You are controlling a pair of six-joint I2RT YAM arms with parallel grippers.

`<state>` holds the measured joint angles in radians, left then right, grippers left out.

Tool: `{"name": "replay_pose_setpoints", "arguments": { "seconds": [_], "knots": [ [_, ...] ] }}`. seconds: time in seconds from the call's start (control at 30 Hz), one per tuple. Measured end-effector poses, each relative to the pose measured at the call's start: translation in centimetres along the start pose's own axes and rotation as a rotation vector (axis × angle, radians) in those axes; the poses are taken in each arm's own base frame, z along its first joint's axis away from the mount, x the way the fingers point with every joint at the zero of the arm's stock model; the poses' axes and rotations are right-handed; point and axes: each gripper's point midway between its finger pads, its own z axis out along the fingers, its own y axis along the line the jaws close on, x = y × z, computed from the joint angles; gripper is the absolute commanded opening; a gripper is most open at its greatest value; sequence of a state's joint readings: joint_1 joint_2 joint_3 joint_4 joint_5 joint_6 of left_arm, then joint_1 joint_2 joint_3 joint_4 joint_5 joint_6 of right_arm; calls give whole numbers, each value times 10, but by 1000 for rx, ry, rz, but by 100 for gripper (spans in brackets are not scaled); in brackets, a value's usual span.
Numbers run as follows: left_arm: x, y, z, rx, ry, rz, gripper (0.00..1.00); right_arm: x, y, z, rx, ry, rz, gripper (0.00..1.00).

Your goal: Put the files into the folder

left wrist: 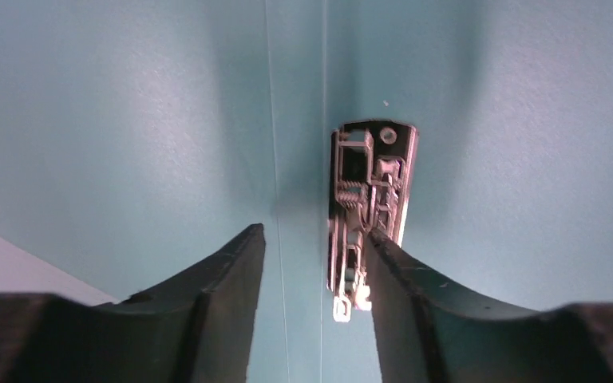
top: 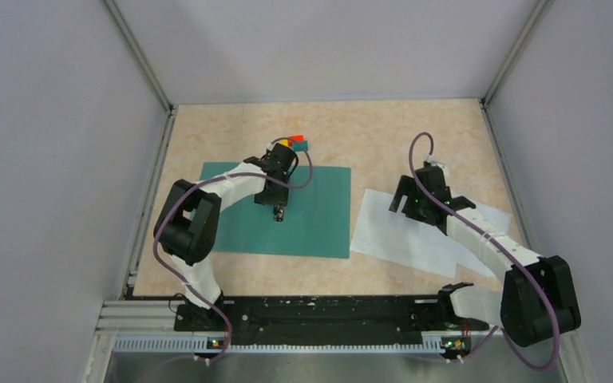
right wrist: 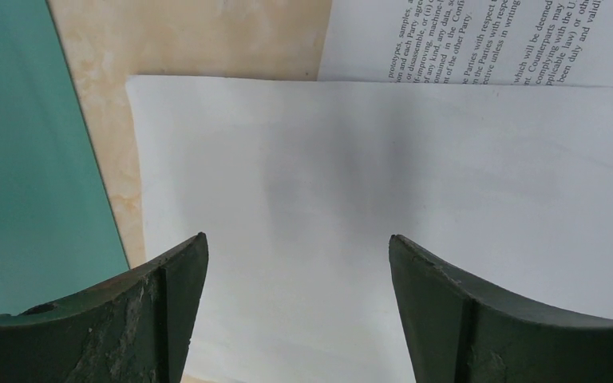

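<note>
The teal folder (top: 319,215) lies open and flat left of the table's centre. My left gripper (top: 278,212) is open just above its spine. In the left wrist view the folder (left wrist: 128,120) fills the frame. The metal clip (left wrist: 371,175) lies between the open jaws of my left gripper (left wrist: 316,231), close against the right finger. The files (top: 423,239) are white sheets to the right of the folder. My right gripper (top: 403,201) hovers open over their far left part. The right wrist view shows my right gripper (right wrist: 297,237) over a blank top sheet (right wrist: 367,159), a printed sheet (right wrist: 479,40) behind it, and the folder's edge (right wrist: 24,159).
Small red, yellow and teal blocks (top: 296,144) sit just beyond the folder's far edge, by the left wrist. Grey walls enclose the table on three sides. A strip of bare tabletop (top: 357,223) separates the folder from the sheets.
</note>
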<state>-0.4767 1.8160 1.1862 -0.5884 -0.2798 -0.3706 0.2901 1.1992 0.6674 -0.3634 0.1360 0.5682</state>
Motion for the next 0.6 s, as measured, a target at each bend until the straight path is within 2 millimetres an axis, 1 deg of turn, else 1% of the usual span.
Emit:
{"name": "replay_pose_setpoints", "arguments": {
  "seconds": [0.03, 0.13, 0.2, 0.23, 0.27, 0.33, 0.4, 0.47, 0.53, 0.6],
  "knots": [
    [1, -6, -4, 18, 2, 4, 57, -1, 0, -1, -1, -4, 1, 83],
    [3, -41, -22, 108, -12, 26, 59, 5, -5, -1, 9, -4, 1, 84],
    [2, -70, -35, 186, -28, 35, 61, 12, -12, -1, 25, 3, 5, 86],
    [2, -87, -44, 231, -39, 40, 62, 15, -16, -1, 35, 6, 10, 87],
    [1, -99, -49, 261, -47, 42, 62, 17, -19, -2, 43, 7, 14, 88],
    [3, -127, -62, 333, -59, 43, 64, 19, -26, -4, 65, 1, 31, 90],
    [8, -153, -71, 406, -54, 44, 66, 16, -34, -6, 85, -20, 55, 92],
    [14, -176, -73, 459, -34, 49, 67, 12, -43, -8, 107, -45, 91, 93],
    [23, -197, -70, 501, -8, 54, 68, 8, -55, -10, 135, -69, 133, 95],
    [36, -211, -66, 529, 32, 61, 69, 6, -66, -11, 160, -86, 171, 96]
  ]
}}
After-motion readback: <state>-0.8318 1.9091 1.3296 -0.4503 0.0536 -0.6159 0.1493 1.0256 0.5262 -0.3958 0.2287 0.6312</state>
